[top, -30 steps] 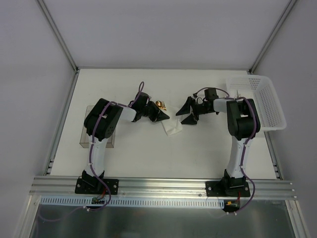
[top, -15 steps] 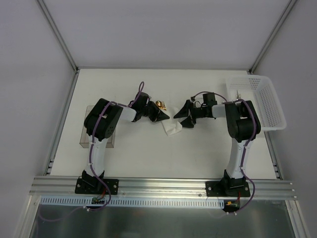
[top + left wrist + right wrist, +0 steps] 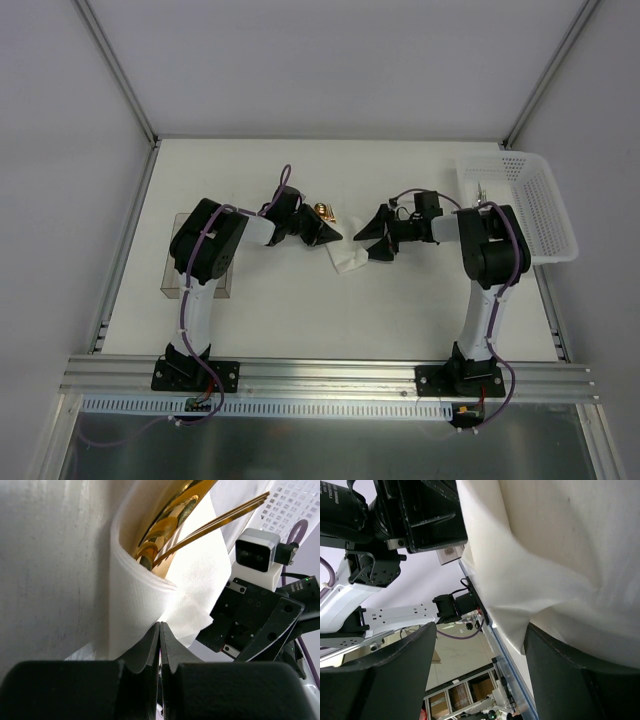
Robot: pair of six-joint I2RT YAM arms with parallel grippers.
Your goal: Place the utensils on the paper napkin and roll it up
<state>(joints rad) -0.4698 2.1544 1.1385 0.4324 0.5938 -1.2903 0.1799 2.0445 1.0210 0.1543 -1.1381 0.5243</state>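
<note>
The left gripper's (image 3: 160,630) jaws are pressed together to a thin seam. The paper napkin (image 3: 135,600) spreads out on both sides of their tips, so they appear to pinch a layer of it. The right gripper's (image 3: 480,626) jaws stand wide apart. Its matte black fingers (image 3: 395,680) sit on either side of a hanging fold of the napkin, and no contact with it can be made out.

The table (image 3: 300,310) is a flat, matte white surface framed by aluminium rails. At its far right corner sits a white plastic basket (image 3: 540,215), rectangular, with perforated walls. Near the left edge, partly under the left arm, lies a smoky translucent rectangular box (image 3: 172,278).

The napkin lies near the middle of the table, between the two grippers. From above, only a crumpled white flap shows below and between them. Up close it is soft, finely dimpled paper in several layers, curled into a loose open-ended tube with a rounded rim.

The utensils (image 3: 170,530) sit inside that tube. They are slim, polished gold metal with bright reflections. Curved ends nest at the tube's mouth, and thin straight tines or stems poke out beyond the paper. From above, only a small gold glint shows just beside the left gripper.
</note>
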